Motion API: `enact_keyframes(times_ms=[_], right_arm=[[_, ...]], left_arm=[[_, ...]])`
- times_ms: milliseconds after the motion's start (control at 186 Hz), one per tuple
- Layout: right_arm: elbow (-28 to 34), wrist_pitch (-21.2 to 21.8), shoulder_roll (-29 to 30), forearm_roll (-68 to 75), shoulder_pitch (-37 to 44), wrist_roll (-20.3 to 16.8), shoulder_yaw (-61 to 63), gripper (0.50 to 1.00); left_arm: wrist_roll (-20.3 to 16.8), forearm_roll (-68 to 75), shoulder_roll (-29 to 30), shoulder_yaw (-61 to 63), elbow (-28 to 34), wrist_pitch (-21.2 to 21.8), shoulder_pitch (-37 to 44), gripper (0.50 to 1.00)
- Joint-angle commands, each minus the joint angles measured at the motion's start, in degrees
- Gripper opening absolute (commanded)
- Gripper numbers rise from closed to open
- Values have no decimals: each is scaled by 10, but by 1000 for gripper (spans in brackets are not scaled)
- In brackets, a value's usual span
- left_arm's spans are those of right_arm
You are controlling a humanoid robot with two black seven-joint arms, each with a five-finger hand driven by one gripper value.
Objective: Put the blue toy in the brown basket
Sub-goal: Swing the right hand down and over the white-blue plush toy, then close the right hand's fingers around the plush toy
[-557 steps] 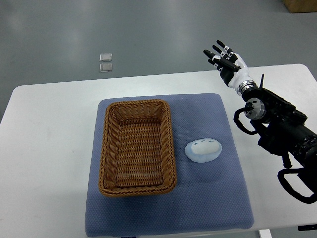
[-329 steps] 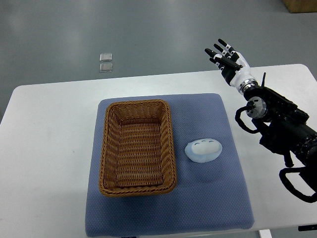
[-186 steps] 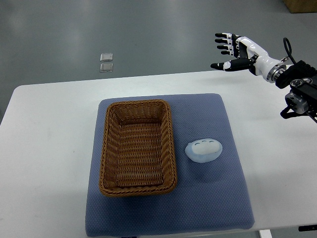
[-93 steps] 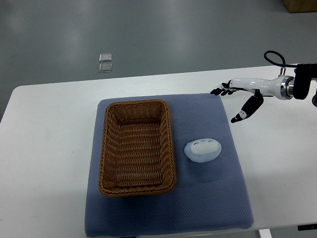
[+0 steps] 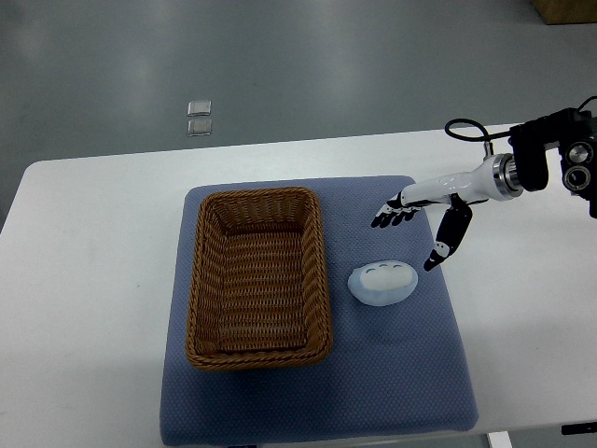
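Note:
The pale blue toy (image 5: 383, 282) lies on the blue mat (image 5: 392, 373), just right of the brown wicker basket (image 5: 257, 277), which holds nothing. My right hand (image 5: 416, 228) comes in from the right edge and hovers just above and to the right of the toy. Its fingers (image 5: 388, 214) are spread and its thumb (image 5: 440, 249) points down toward the toy. It holds nothing and does not touch the toy. The left arm does not show.
The mat lies on a white table (image 5: 93, 280). Two small clear squares (image 5: 199, 117) lie on the grey floor beyond the table's far edge. A brown box corner (image 5: 564, 9) shows at the top right.
My right hand has swung down from above the table's far right corner and moved left, now over the mat beside the toy. The toy and basket have not moved.

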Motion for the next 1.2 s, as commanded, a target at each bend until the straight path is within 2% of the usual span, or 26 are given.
enact_keyframes(times_ms=[0, 410, 792, 949, 1196], right_arm=[[1, 1, 17, 0, -2, 0, -1, 903], [0, -18, 39, -3, -35, -1, -1, 899], [-12, -45, 43, -14, -59, 0, -1, 864], [-12, -46, 44, -15, -66, 0, -1, 799], [-12, -54, 56, -29, -76, 0, -1, 754]], left_arm=[[0, 0, 0, 0, 0, 0, 0, 1000], [0, 0, 0, 0, -1, 0, 0, 1000], [0, 0, 0, 0, 0, 0, 0, 1000], [0, 0, 0, 0, 0, 0, 0, 1000], [0, 0, 0, 0, -1, 0, 0, 1000]])
